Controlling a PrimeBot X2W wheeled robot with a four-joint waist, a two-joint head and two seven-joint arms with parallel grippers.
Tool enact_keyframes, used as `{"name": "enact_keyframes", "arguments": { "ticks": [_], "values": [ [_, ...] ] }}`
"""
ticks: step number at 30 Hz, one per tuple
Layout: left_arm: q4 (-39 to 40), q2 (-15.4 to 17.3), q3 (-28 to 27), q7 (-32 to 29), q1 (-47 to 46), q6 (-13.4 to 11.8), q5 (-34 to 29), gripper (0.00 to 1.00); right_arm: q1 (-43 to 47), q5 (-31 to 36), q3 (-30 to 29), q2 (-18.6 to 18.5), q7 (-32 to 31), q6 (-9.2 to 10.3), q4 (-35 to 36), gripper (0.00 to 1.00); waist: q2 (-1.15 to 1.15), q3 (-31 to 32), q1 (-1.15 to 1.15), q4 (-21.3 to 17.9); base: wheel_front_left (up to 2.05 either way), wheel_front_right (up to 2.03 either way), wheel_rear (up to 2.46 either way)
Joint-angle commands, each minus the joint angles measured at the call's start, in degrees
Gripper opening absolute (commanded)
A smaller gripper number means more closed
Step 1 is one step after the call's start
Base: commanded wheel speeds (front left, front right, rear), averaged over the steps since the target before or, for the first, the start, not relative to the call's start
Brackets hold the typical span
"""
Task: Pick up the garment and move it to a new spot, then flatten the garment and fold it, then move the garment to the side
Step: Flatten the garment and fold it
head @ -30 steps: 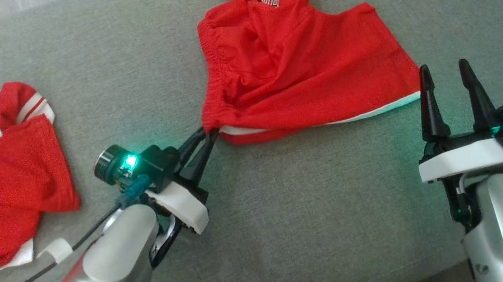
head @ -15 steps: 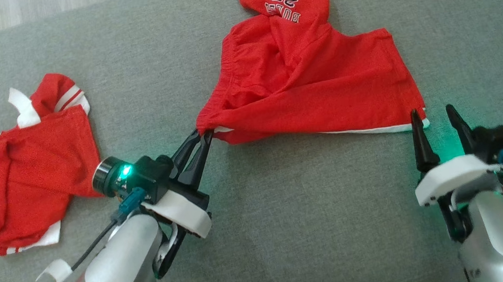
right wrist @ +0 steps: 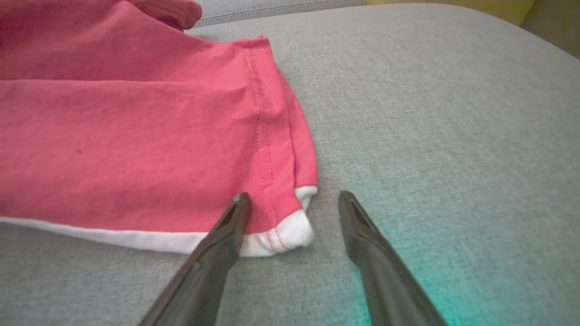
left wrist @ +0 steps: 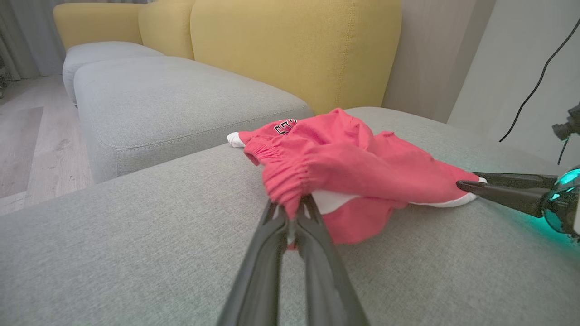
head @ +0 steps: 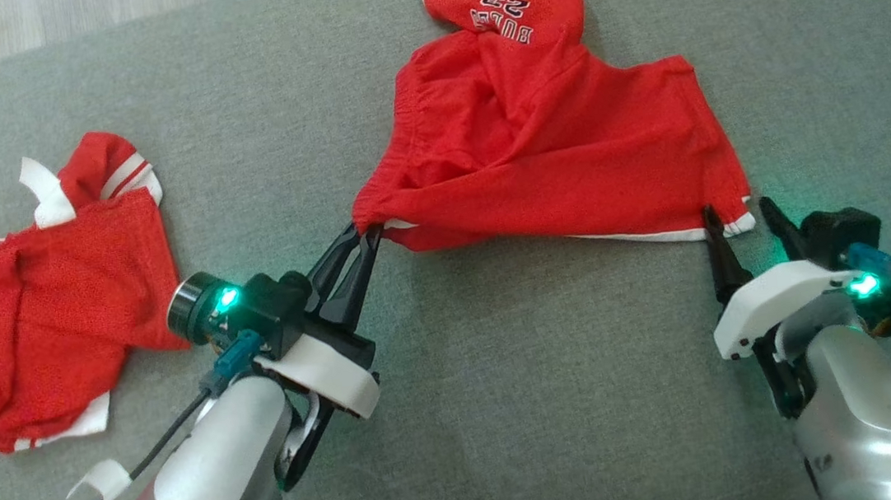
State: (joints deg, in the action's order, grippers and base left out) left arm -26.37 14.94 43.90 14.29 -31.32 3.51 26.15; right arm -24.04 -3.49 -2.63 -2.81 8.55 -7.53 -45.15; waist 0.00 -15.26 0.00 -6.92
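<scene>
The robot looks to be working on the flattening step. The red shorts (head: pixel 551 156) are lying bunched and twisted on the grey sofa cushion (head: pixel 511 400), nowhere near flat yet.

The left pincer (head: pixel 368 237) is clamping down on the elastic waistband corner (left wrist: pixel 283 181), fingers pressed together on the cloth. The right pincer (head: pixel 738 211) is sitting with its fingers spread apart, straddling the white-trimmed hem corner (right wrist: pixel 290 231), one finger over the fabric and one on bare cushion.

Next move is probably closing the right one on that hem, getting both layers, then pulling the two corners away from each other to stretch the shorts out.

There's no container in play here. A second red garment (head: pixel 45 300) is lying off to the robot's left, well apart.
</scene>
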Motion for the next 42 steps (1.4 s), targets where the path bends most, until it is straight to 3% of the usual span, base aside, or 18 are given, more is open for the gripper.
{"name": "enact_keyframes", "arguments": {
  "ticks": [1, 2, 3, 9, 16, 23, 30, 37, 42],
  "values": [
    [1.66, 0.69, -2.69, 0.7, -0.79, -0.3, -0.46, 0.0, -0.34, -0.36, 2.06, -0.07, -0.44, 0.04, 0.13, 0.45, 0.0, 0.12, 0.0, -0.09, 0.0, 0.0, 0.0],
    [1.65, 0.66, -2.8, 0.7, -0.7, -0.28, -0.52, 0.0, -0.45, -0.55, 2.59, -0.07, -0.52, 0.04, -0.2, 0.2, 0.0, 0.23, 0.0, -0.16, 0.0, 0.0, 0.0],
    [1.62, 0.64, -2.9, 0.7, -0.61, -0.27, -0.58, 0.0, -0.53, -0.85, 3.37, -0.07, -0.58, 0.04, -0.41, 0.0, 0.0, 0.35, 0.0, -0.23, 0.0, 0.0, 0.0],
    [0.49, 0.89, -3.4, 0.7, 0.57, -0.7, -0.87, 0.0, -0.79, -3.23, 6.78, -0.07, 0.43, 0.04, 0.88, 0.0, 0.0, 2.53, 0.0, -0.84, 0.0, 0.0, 0.0],
    [0.32, 2.88, -4.27, 0.53, 1.51, -1.31, -0.67, 0.0, -2.6, -8.29, 9.8, -0.07, 1.49, 0.04, 7.03, 0.0, 0.0, 6.58, 0.0, -1.51, 0.0, 0.0, 0.0],
    [4.17, 8.42, -5.45, -3.69, -3.39, -0.76, -1.74, 0.0, -7.74, -13.67, 12.43, -0.07, 0.98, 0.04, 15.71, 0.0, 0.0, 10.6, 0.0, -1.3, 0.0, 0.0, 0.0],
    [8.58, 13.39, -7.94, -11.01, -12.82, 0.76, -1.17, 0.0, -16.15, -15.47, 13.79, -0.07, 0.96, 0.04, 19.38, 0.0, 0.0, 14.34, 0.0, -1.12, 0.0, 0.0, 0.0],
    [9.75, 15.38, -9.41, -15.6, -21.0, 1.32, -1.22, 0.0, -21.74, -16.82, 14.74, -0.07, 0.44, 0.04, 19.03, 0.0, 0.0, 16.25, 0.0, -0.82, 0.0, 0.0, 0.0],
    [9.97, 15.87, -8.78, -17.89, -23.33, 1.9, -1.04, 0.0, -21.43, -14.69, 15.09, -0.07, -1.65, 0.04, 14.95, 0.0, 0.0, 17.06, 0.0, -0.68, 0.0, 0.0, 0.0]
  ]
}}
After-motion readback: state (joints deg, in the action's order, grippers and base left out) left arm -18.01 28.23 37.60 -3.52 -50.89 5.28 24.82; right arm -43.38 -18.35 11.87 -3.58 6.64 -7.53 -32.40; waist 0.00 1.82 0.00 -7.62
